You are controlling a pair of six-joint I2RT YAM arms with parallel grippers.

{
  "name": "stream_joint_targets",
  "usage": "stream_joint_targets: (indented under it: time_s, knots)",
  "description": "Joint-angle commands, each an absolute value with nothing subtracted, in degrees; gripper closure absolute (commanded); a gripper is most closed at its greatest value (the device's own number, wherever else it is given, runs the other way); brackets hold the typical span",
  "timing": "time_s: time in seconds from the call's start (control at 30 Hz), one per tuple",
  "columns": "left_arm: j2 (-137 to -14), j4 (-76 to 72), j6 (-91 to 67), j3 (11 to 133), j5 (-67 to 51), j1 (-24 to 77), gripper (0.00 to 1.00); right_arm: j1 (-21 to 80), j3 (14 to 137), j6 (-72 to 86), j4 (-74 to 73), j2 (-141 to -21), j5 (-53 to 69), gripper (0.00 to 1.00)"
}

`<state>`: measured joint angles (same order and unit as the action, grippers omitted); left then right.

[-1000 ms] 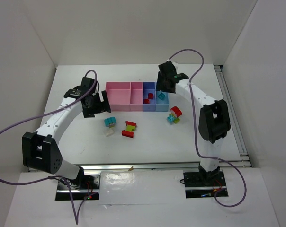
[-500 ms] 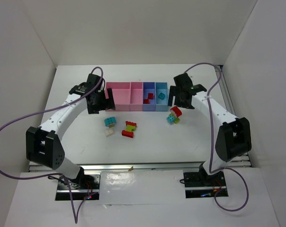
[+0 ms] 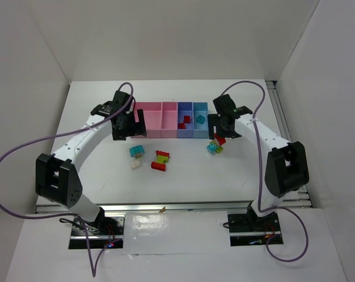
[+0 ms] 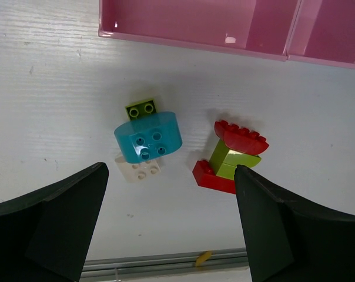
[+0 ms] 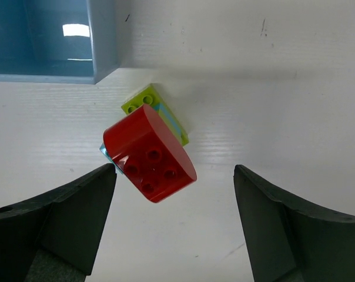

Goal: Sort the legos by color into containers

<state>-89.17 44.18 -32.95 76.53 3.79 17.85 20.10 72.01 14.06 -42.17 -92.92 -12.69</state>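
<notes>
A row of four joined bins stands at the back: two pink, a dark blue one holding red bricks, a light blue one holding a teal brick. My left gripper is open and empty above a teal brick, a yellow-green brick, a whitish brick and a red and green pile. My right gripper is open and empty above a red rounded brick stacked on a green brick and a teal one, just right of the light blue bin.
The same bricks show from above as a left cluster, a middle cluster and a right cluster. White walls enclose the table on three sides. A metal rail runs along the near edge.
My right arm swung from above the bins out to the right, then back down over the right brick cluster. My left gripper moved right toward the pink bin's left end.
</notes>
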Motion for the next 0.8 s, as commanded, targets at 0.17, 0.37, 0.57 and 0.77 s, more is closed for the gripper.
stream_joint_targets:
  time_s: [0.17,0.37,0.57,0.77]
  knots:
    - [-89.6,44.2,-32.3,79.2,5.5,18.3,0.01,21.0,75.2,7.7,-39.8,-97.7,-10.7,0.21]
    - [-89.6,44.2,-32.8,79.2,5.5,18.3,0.01,21.0,75.8,7.1,-39.3,-97.7,-10.7,0.37]
    - [-89.6,44.2,-32.8,79.7,5.5,18.3,0.01,21.0,75.8,7.6,-39.3,-97.7,-10.7,0.54]
    - [-90.8,44.2,-28.6,84.3,1.2,18.3,0.01,21.0,77.7,9.6,-42.1,-94.5,-10.7,0.73]
